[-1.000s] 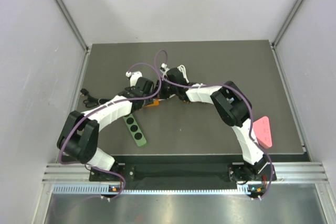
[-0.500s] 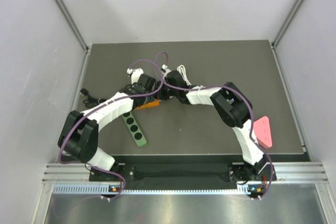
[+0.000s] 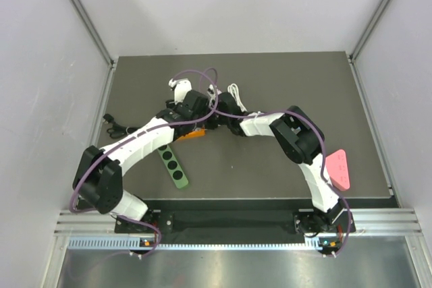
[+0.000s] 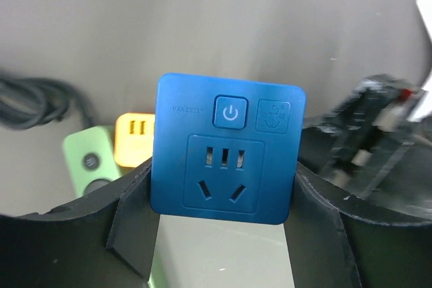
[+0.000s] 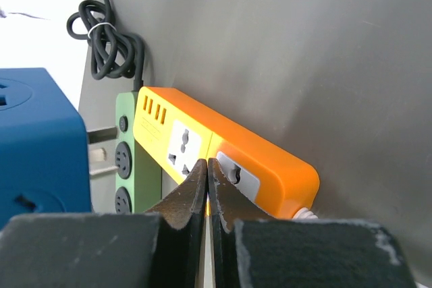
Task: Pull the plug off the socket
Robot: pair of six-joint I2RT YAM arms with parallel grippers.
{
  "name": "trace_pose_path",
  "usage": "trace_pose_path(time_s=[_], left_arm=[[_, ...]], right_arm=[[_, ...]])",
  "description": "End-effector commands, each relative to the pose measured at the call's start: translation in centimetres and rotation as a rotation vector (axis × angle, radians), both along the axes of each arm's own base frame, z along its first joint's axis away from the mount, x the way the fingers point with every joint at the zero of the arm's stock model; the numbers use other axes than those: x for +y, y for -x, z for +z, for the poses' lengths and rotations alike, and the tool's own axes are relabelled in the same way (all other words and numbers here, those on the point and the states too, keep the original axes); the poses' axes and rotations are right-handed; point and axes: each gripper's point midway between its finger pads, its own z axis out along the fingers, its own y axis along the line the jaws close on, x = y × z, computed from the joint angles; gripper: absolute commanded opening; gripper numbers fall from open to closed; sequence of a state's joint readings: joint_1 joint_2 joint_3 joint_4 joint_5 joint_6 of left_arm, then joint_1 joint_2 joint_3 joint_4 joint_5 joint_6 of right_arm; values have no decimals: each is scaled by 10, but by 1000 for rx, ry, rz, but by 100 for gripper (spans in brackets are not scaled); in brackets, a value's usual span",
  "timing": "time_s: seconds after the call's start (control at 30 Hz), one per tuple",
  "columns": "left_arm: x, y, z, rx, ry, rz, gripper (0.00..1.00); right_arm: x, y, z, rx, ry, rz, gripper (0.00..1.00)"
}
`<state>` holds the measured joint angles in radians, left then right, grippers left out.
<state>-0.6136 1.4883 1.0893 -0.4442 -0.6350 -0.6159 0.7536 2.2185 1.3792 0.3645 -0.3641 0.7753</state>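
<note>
One blue plug (image 4: 226, 146) is being clamped on two opposite sides by the left fingers (image 4: 135, 227) and is being held up above the desk (image 3: 270, 79). Its face is being turned toward the left wrist camera; one power button and one socket with five openings are being shown on it. In the right wrist view, three bare metal prongs (image 5: 98, 148) are being shown sticking out of the plug, clear of any socket. The right fingers (image 5: 185, 197) are being kept pressed together, with their tips being set down on one orange power strip (image 5: 270, 160). One green power strip (image 3: 172, 164) with three round sockets is being seen lying just beside the orange one. One coiled black cable (image 5: 108, 45) is being seen beyond the strips, one white cable (image 3: 235, 92) near the arms, and one pink triangular object (image 3: 339, 168) well apart at the desk's right side.
</note>
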Motion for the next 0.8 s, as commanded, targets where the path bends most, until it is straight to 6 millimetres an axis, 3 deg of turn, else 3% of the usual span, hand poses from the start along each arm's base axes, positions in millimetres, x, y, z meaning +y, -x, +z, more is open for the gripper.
trace_pose_path(time_s=[0.0, 0.07, 0.13, 0.17, 0.2, 0.27, 0.5, 0.57, 0.63, 0.77], left_arm=[[33, 8, 21, -58, -9, 102, 0], [39, 18, 13, -17, 40, 91, 0], [52, 22, 23, -34, 115, 108, 0], [53, 28, 19, -16, 147, 93, 0], [62, 31, 32, -50, 183, 104, 0], [66, 36, 39, -62, 214, 96, 0], [63, 53, 83, -144, 330, 37, 0], [60, 56, 87, -152, 348, 21, 0], [56, 58, 91, -165, 370, -4, 0], [48, 60, 81, -147, 401, -31, 0]], right_arm=[[-41, 46, -91, 196, 255, 13, 1], [-38, 44, -83, 189, 233, 20, 2], [-32, 42, -74, 174, 206, 36, 2], [-31, 41, -71, 170, 200, 39, 3], [-29, 41, -67, 164, 189, 51, 3], [-23, 36, -57, 144, 171, 56, 4], [-17, 26, -46, 112, 180, 62, 5], [-20, 27, -31, 81, 173, 61, 10], [-21, 26, -7, 22, 171, 86, 24], [-35, 24, 30, -69, 210, 85, 39]])
